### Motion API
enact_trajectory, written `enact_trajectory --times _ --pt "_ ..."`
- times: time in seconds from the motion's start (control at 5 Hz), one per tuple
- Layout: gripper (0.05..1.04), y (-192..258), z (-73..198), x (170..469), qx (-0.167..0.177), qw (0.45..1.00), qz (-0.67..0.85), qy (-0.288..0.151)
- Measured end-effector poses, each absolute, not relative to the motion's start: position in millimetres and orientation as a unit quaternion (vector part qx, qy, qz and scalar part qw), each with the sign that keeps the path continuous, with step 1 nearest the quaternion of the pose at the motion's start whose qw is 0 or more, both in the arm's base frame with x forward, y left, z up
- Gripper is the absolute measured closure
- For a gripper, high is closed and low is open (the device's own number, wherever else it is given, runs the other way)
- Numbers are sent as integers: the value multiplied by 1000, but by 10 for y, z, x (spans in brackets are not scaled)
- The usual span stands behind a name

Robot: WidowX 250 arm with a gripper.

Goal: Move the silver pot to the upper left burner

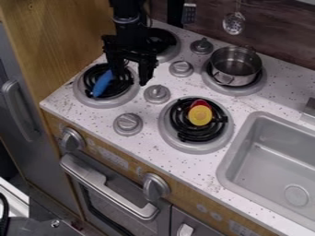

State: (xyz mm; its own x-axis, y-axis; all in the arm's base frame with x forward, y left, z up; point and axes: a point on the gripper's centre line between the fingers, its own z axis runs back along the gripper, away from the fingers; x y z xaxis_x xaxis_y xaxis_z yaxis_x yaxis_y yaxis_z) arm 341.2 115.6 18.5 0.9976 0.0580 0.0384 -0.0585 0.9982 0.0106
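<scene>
Silver pot [236,67] on upper right burner [259,85]. Pincer [130,76] between left burners, fingers apart, near blue object [102,83] on lower left burner [84,95]. Red-and-yellow toy [200,114] on lower right burner [197,147].

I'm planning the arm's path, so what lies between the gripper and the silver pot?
In the camera view, a gray knob on the speckled counter lies between the gripper and the silver pot.
</scene>
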Motion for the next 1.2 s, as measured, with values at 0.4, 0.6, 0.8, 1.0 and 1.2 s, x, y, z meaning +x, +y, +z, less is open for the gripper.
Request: enact_trajectory --times 0.4,0.6,0.8,1.0,1.2 --pt "92 958 0 3479 -19 1000 2 -22" --pt "92 579 -26 3672 -38 997 -47 -41" --pt "92 280 0 3854 -53 992 -78 -85" --pt "92 4 44 4073 -43 983 -100 -148" --pt "92 -205 55 4239 -33 973 -111 -201"
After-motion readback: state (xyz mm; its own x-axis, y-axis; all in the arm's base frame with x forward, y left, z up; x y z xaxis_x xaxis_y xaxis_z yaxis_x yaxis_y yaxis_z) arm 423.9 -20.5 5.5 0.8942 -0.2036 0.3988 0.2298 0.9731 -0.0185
